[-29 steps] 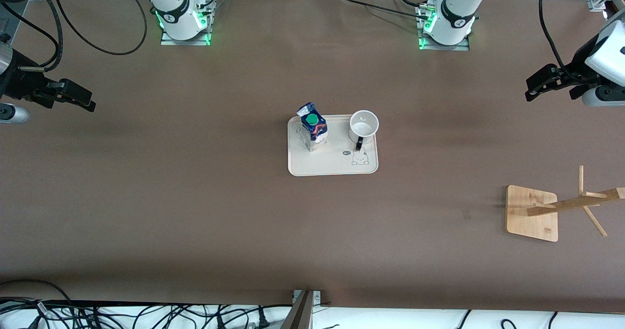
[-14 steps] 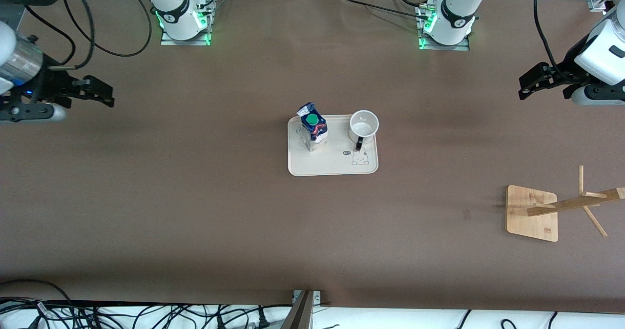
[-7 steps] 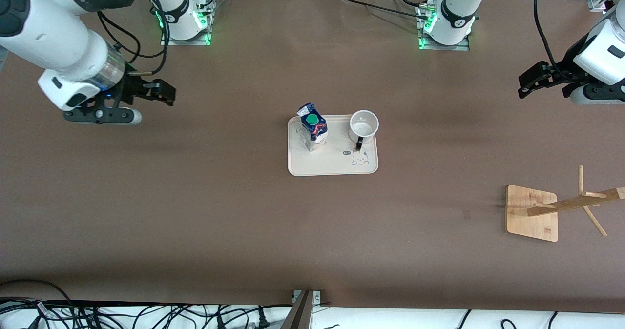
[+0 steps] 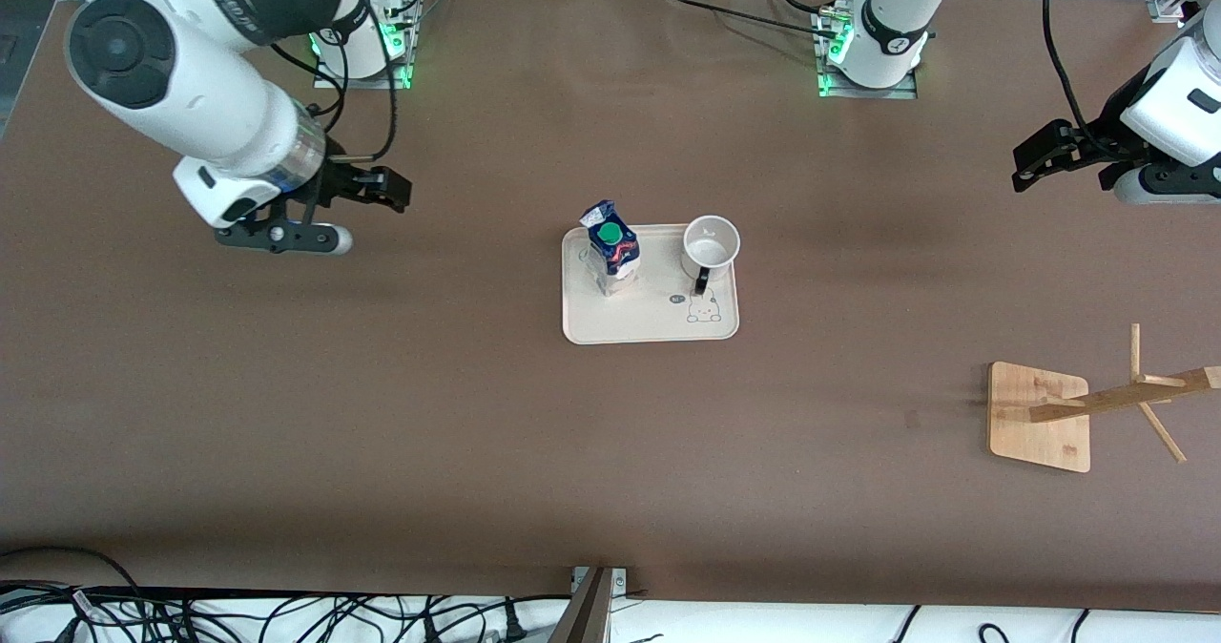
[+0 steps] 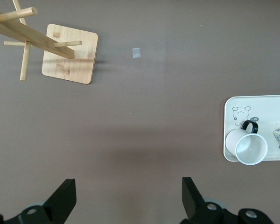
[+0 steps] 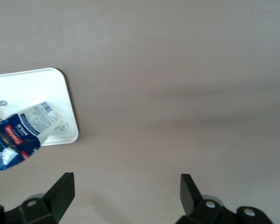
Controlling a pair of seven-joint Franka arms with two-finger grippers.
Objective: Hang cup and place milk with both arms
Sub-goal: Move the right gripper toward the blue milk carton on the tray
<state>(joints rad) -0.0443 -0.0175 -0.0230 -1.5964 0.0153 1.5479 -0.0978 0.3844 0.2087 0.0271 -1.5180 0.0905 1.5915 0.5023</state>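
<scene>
The milk [image 4: 611, 245], a dark blue carton with a green cap, stands upright on a cream tray [image 4: 651, 323] mid-table. The white cup [image 4: 711, 242] stands upright on the same tray, beside the milk toward the left arm's end, its black handle toward the front camera. My right gripper [image 4: 392, 191] is open and empty over bare table, well short of the tray. Its wrist view shows the milk [image 6: 19, 135] and the tray [image 6: 42, 88]. My left gripper [image 4: 1025, 164] is open and empty over the table's left-arm end. Its wrist view shows the cup [image 5: 246, 148].
A wooden cup rack with a square base [image 4: 1040, 416] and a pegged pole [image 4: 1126, 397] stands near the left arm's end, nearer the front camera than the tray. It also shows in the left wrist view [image 5: 67, 60]. Cables lie along the table's front edge.
My right arm has swung in from the table's right-arm end toward the tray, its gripper still open. My left gripper has shifted only slightly. The milk and cup have not moved.
</scene>
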